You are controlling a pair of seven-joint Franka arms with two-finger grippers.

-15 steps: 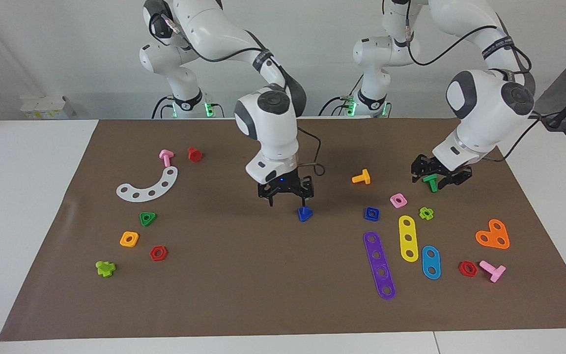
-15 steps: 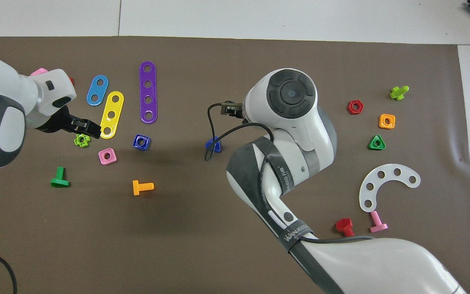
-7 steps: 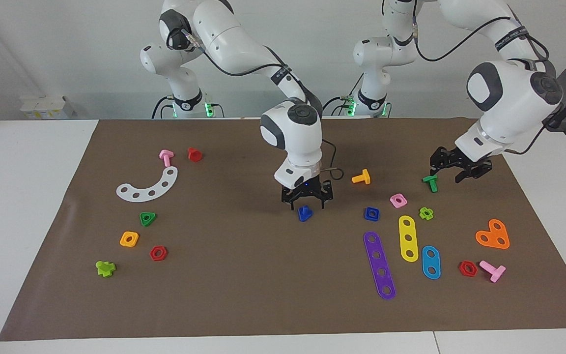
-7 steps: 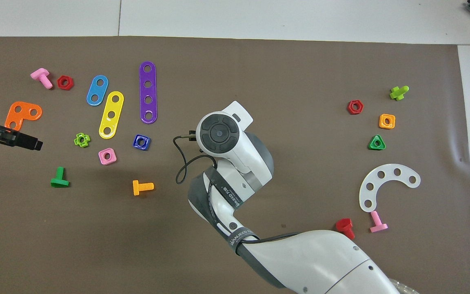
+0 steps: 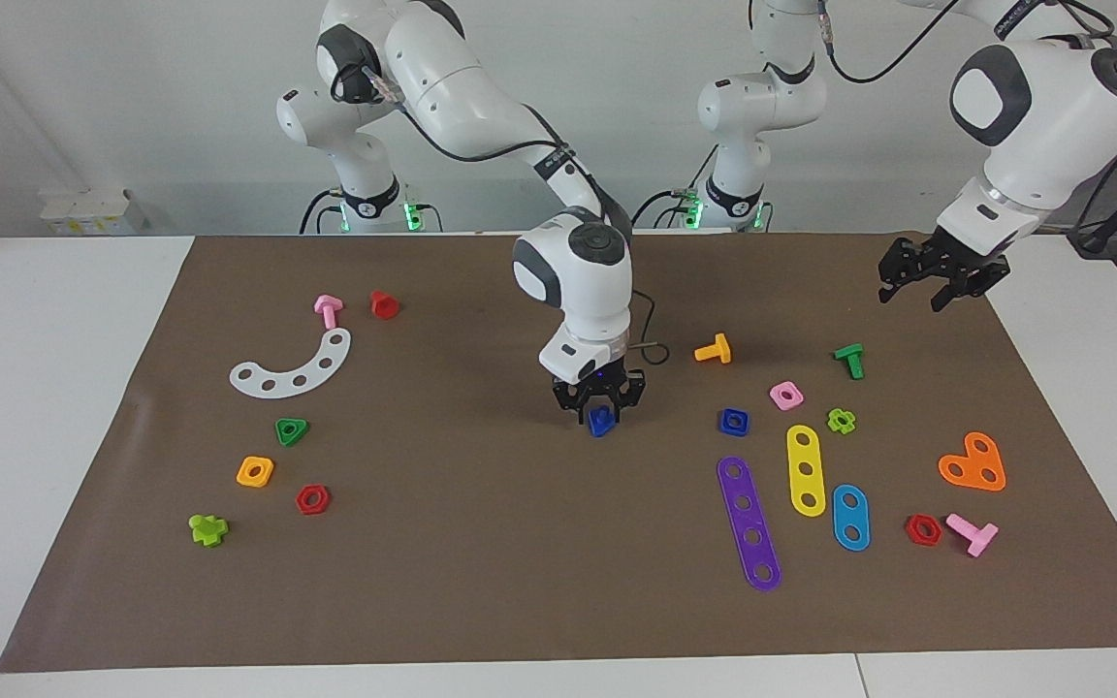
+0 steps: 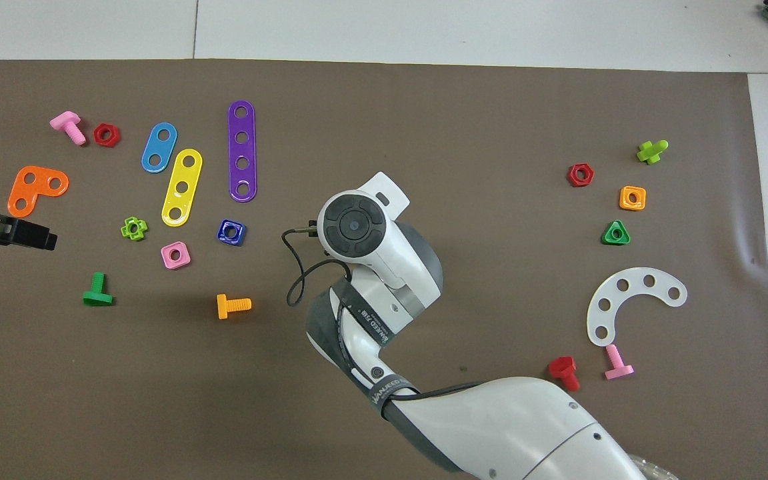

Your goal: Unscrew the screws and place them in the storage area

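Brown mat [image 5: 481,562], strewn with coloured parts. Right gripper [image 5: 600,409] low at mat's middle, fingers around blue bolt [image 5: 601,423], grip not clear. Left gripper [image 5: 941,281] raised over mat's edge, half-open, empty. Blue nut [image 5: 733,421] beside purple strip [image 5: 749,523].

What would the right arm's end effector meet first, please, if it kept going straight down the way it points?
The small royal-blue plastic bolt on the brown paper mat: the right end effector points straight down at it, seemingly already around it.
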